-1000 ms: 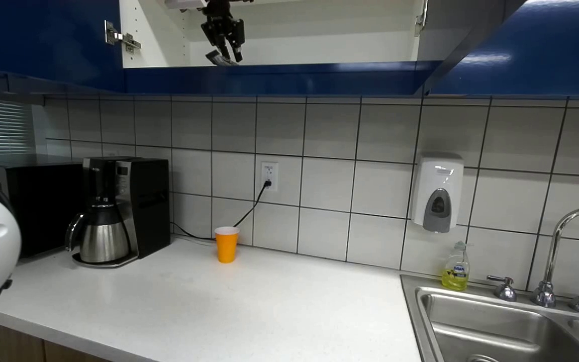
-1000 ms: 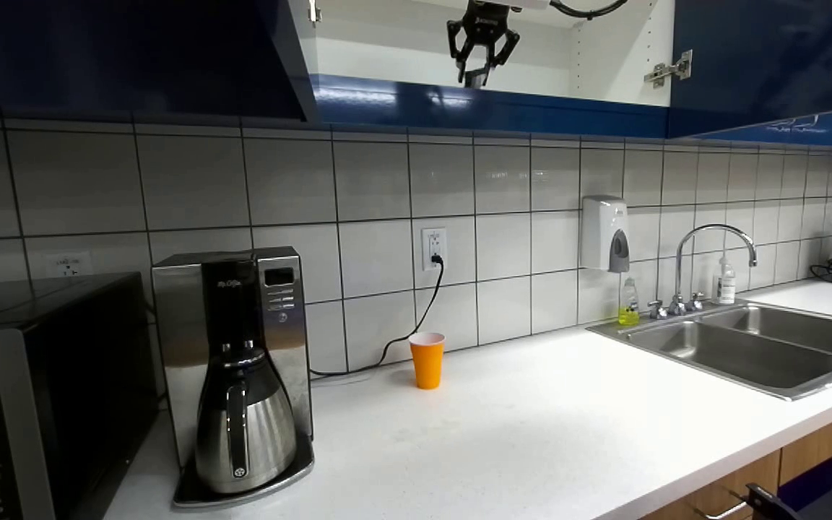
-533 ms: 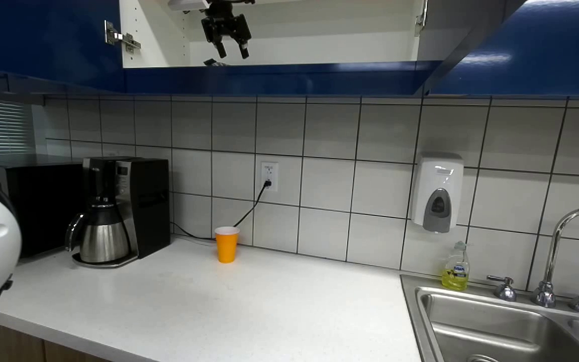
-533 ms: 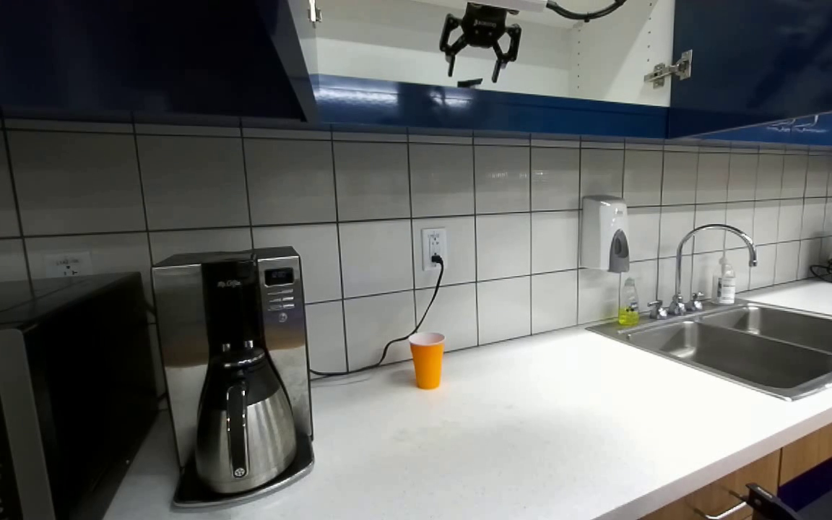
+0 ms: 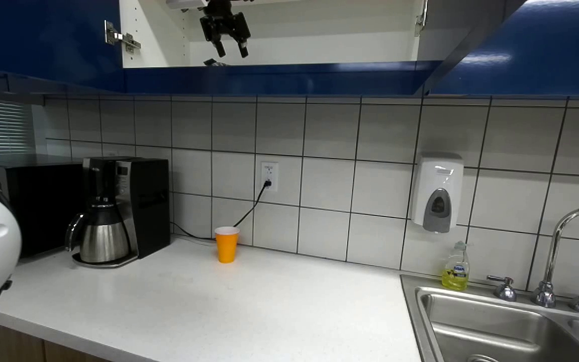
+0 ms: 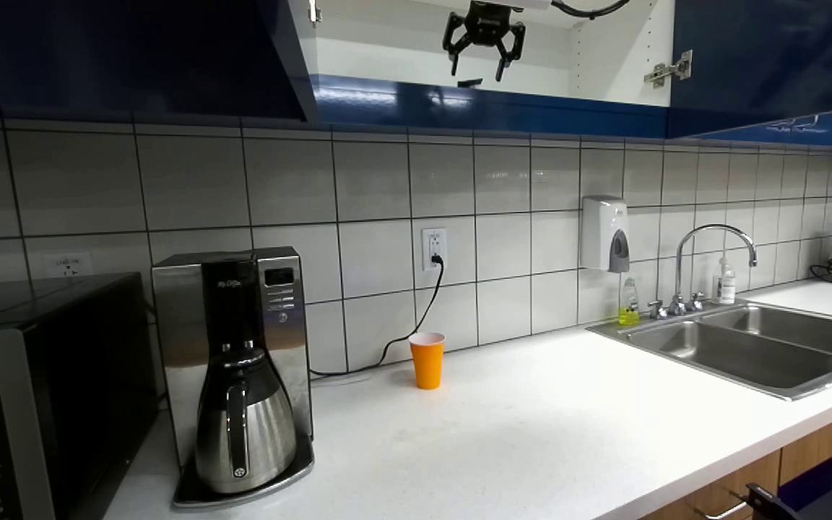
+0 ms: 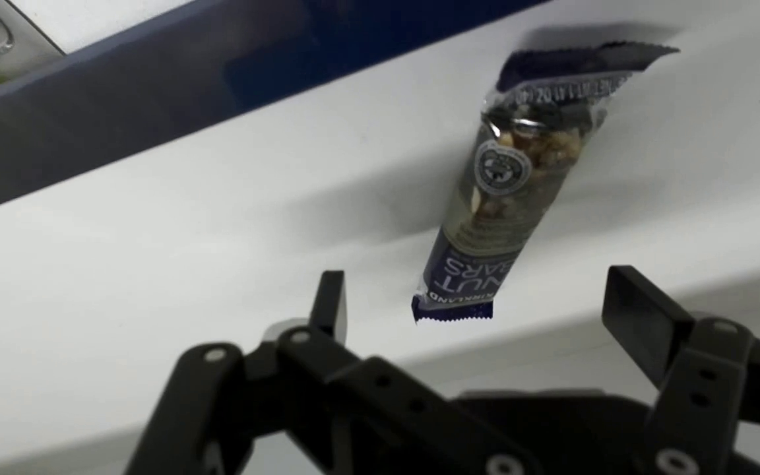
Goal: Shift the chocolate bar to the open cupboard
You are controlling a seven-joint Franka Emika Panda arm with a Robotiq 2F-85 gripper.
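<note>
A Kirkland nut bar (image 7: pixel 500 198) is seen ungripped inside the open wall cupboard (image 5: pixel 319 48), below the hand (image 6: pixel 477 73), whose jaws are parted wide. Delivery is judged complete; only the hand's withdrawal appears left.

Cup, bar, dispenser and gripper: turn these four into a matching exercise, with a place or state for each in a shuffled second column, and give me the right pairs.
Column one:
1. Cup
2. Bar
3. Dispenser
4. Gripper

Column two:
A. Lying on the floor of the cupboard
B. Open, holding nothing
C. Standing on the counter
D. Mounted on the tiled wall

Pairs: 1-C, 2-A, 3-D, 4-B.
</note>
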